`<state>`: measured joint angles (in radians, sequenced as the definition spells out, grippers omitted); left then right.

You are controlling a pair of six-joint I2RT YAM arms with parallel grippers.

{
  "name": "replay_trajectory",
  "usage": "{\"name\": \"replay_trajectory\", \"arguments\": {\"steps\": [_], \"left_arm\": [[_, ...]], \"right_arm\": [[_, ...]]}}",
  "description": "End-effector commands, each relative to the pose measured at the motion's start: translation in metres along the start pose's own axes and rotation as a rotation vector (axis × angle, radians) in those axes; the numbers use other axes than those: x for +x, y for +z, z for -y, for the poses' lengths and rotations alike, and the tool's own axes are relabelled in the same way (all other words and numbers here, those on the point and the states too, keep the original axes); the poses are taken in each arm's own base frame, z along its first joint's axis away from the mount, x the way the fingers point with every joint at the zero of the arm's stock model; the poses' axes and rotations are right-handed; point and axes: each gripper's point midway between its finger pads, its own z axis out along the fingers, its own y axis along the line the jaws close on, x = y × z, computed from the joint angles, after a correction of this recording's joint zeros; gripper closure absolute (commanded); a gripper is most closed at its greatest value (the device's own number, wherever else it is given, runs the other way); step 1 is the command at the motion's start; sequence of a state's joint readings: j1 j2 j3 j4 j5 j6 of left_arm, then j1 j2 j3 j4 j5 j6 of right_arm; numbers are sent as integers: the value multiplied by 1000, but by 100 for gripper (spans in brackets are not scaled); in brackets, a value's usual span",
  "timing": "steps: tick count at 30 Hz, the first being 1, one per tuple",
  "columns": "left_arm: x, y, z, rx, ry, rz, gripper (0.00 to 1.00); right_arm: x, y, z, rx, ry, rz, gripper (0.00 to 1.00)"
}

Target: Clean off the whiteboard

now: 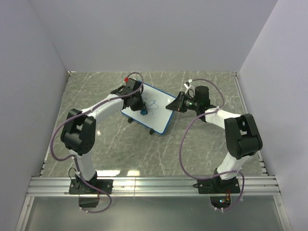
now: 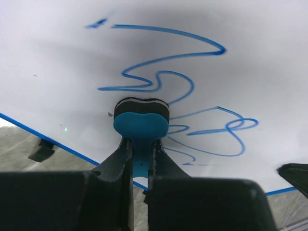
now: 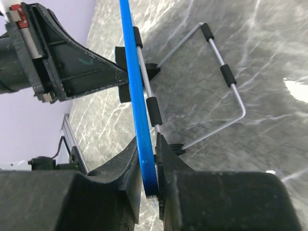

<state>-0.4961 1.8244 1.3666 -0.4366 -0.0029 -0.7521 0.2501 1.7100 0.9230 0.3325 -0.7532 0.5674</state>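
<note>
marbled table (image 1: pixel 202 144), far middle: whiteboard (image 1: pixel 156 118) edge pinched by right gripper (image 3: pixel 147 149), eraser (image 2: pixel 141 122) clamped in left gripper (image 2: pixel 139 149), blue scribble (image 2: pixel 163 30) largely unwiped.

The middle of the surface (image 1: pixel 110 149) is blocked by the whiteboard (image 1: pixel 161 120) — flanked by the left claw (image 1: pixel 140 108), with its eraser (image 2: pixel 141 122), and the right claw (image 1: pixel 174 106). Passage is left along the near edge and at both far corners.
</note>
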Motion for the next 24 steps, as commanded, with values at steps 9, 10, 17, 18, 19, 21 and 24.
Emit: {"name": "replay_trajectory", "arguments": {"steps": [9, 10, 17, 18, 19, 21, 24], "left_arm": [[70, 23, 98, 205, 54, -115, 100], [73, 22, 99, 213, 50, -124, 100], [82, 20, 91, 211, 64, -129, 100], [80, 22, 83, 194, 62, -122, 100], [77, 22, 79, 189, 62, -111, 100], [75, 28, 58, 155, 49, -106, 100], [69, 38, 30, 110, 25, -85, 100]], "right_arm": [[1, 2, 29, 120, 25, -1, 100], [0, 2, 29, 121, 26, -2, 100], [-4, 4, 26, 118, 39, -8, 100], [-5, 3, 25, 118, 41, -8, 100], [-6, 3, 24, 119, 42, -7, 100], [-6, 2, 24, 126, 43, -14, 100], [-7, 2, 23, 130, 41, -24, 100]]}}
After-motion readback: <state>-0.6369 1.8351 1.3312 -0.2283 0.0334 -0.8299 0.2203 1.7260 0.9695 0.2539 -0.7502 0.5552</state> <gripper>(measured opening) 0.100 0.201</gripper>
